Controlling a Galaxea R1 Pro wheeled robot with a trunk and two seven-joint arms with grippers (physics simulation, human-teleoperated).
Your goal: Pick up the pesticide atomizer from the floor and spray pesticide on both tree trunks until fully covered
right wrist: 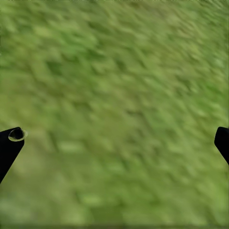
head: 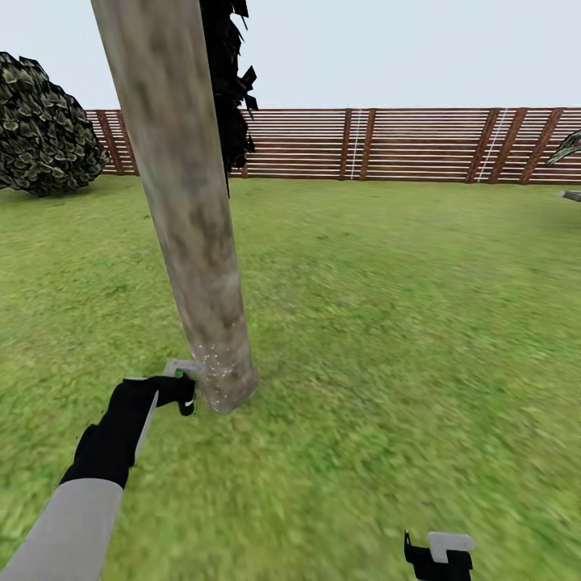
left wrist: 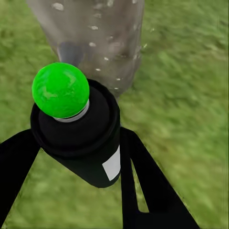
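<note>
The left tool (head: 182, 386) is clamped on the sprayer (left wrist: 76, 131), whose green tip points at the base of the tree trunk (head: 190, 210) just beyond, where whitish specks (head: 216, 359) dot the bark. The right tool (head: 440, 557) hangs apart over grass.

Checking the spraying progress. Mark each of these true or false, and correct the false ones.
1. The left gripper holds the pesticide atomizer. True.
2. The atomizer's tip is red. False: the tip shows bright green.
3. Whitish specks dot the base of the tree trunk. True: the specks sit low on the trunk.
4. The right gripper carries a second sprayer. False: the right wrist view shows its fingers spread over bare grass, nothing between them.
5. A round bush stands by the slat fence. True.
</note>
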